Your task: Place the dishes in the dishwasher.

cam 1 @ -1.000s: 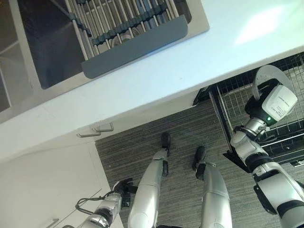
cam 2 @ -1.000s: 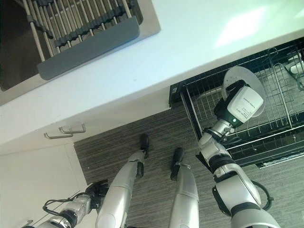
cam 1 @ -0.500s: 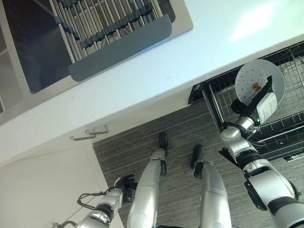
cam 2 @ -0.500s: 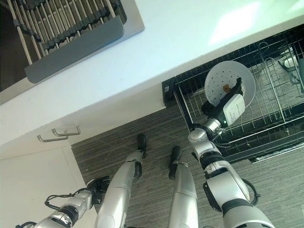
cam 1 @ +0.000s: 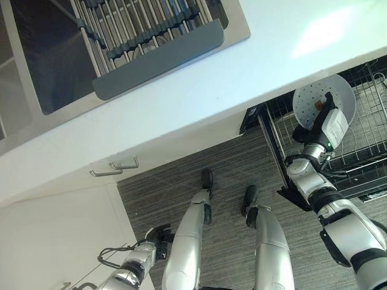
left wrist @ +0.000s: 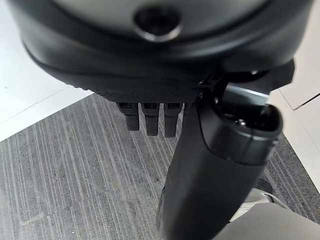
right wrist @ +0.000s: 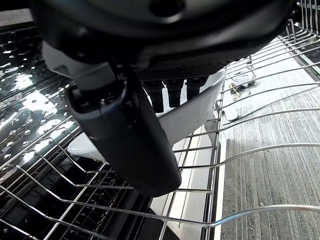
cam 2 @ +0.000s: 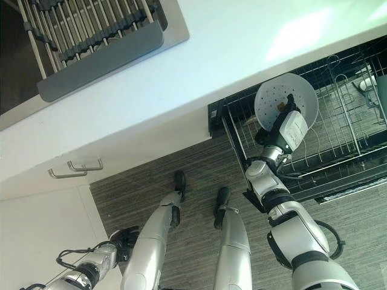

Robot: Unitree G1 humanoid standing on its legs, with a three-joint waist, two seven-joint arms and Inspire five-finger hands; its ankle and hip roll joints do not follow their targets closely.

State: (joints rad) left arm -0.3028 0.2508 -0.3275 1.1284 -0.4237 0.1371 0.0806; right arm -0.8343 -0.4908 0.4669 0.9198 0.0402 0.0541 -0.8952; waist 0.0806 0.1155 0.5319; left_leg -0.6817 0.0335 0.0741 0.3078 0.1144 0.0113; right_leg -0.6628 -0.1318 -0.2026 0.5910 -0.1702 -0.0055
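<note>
Right eye view: right robot hand [cam 2: 284, 124] has let go of white plate [cam 2: 273, 98] upright at dishwasher rack [cam 2: 338, 130] left edge; left robot hand [left wrist: 150, 117] relaxed.

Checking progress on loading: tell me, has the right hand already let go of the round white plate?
Yes: the right hand has its fingers open by the round white plate, which rests in the wire dishwasher rack.
</note>
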